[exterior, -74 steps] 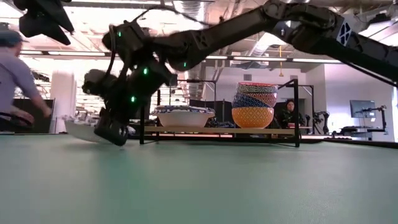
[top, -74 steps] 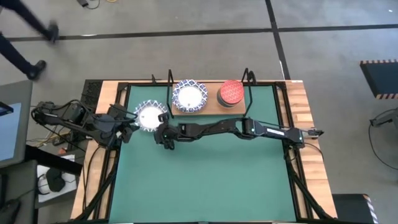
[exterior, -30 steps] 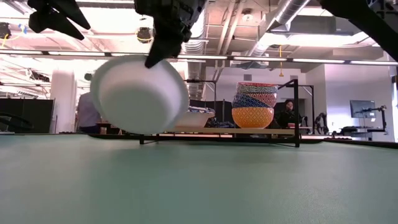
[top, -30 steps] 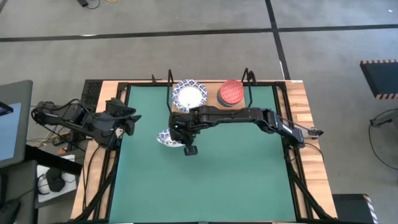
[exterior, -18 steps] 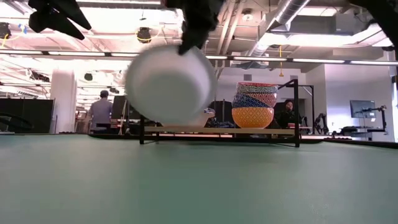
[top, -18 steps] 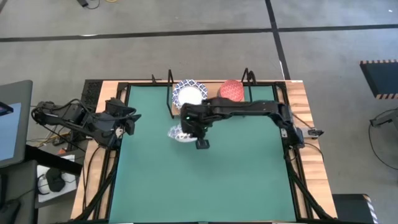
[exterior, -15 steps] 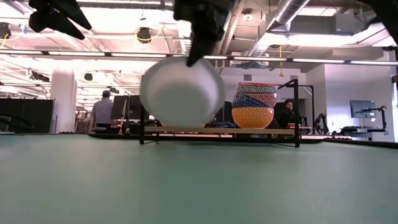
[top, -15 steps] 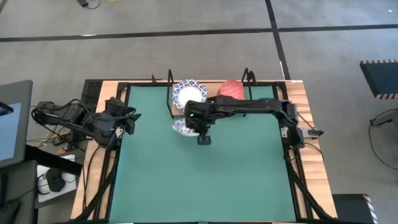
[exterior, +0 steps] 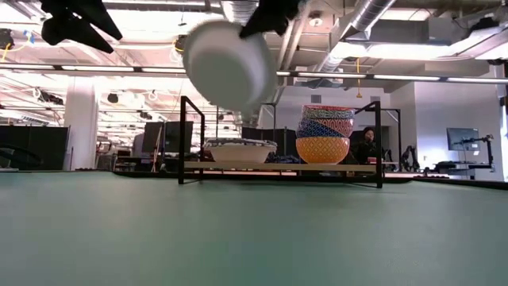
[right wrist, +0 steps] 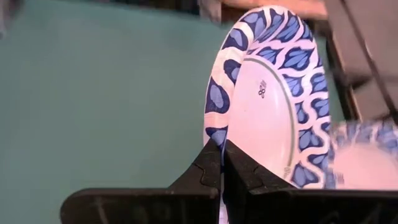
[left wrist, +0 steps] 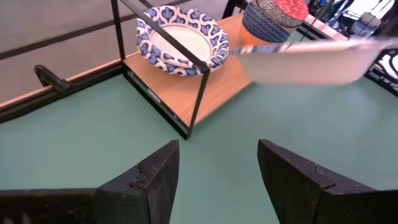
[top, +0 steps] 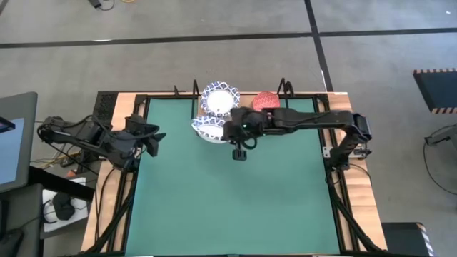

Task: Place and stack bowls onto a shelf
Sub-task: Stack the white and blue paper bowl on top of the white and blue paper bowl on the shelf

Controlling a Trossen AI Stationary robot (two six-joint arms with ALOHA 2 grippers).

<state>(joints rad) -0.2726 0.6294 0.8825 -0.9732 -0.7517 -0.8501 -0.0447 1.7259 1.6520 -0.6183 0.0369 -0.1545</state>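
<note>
- Right gripper (right wrist: 222,163) is clamped on the rim of a white bowl with a blue-patterned rim (top: 207,129), its two fingers pressed together over the edge, carrying the bowl in the air.
- From above, that held bowl hangs over the front left corner of the shelf (top: 246,114), partly overlapping the bowl that already sits there.
- From table height, the held bowl (exterior: 226,59) is tilted, white underside toward the camera, well above the shelf board (exterior: 278,167).
- Left gripper (left wrist: 217,180) waits near the left edge of the table with its fingers partly open and nothing between them.
- Green mat (top: 228,200) covers the table inside a wooden border (top: 350,114).
- Behind the table the low view shows a large hall with ceiling pipes, strip lights and a person (exterior: 369,145) seated far off.
- On the shelf's left part rests a second blue-rimmed white bowl (top: 219,100); on its right part stands a stack of bowls (exterior: 323,133), yellow-orange at the bottom and red patterned on top.
- Black wire frame (exterior: 189,139) rises at the shelf's corners, one post standing just below the held bowl.
</note>
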